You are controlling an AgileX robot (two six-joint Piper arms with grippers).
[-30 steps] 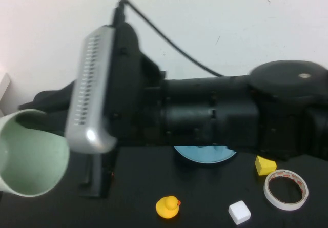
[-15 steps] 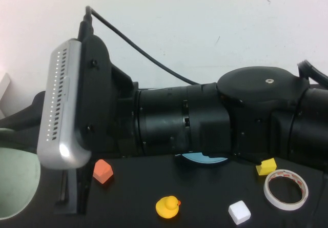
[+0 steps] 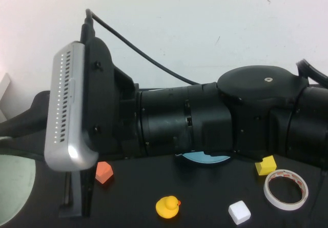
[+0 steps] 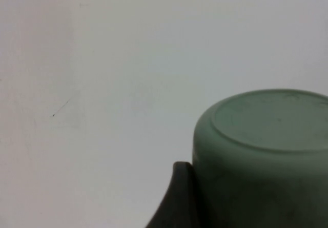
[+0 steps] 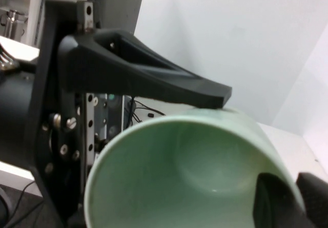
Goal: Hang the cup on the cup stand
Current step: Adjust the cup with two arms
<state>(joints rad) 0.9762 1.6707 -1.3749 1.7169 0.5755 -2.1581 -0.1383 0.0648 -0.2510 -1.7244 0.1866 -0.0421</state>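
At the table's left edge, the pale mint-green plastic cup (image 5: 195,171) sits between the left gripper's (image 5: 154,77) wide-spread fingers, while the right gripper's (image 5: 279,200) narrowly parted fingers pinch its rim

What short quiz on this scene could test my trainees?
1. True or false: the cup hangs on the stand.
2. Which gripper is open around the cup's sides, and which is at its rim?
3. Nearest the tape: A duck, B yellow block, C orange block?
Key: 1 false; 2 left gripper is open around the sides, right gripper is at the rim; 3 B.
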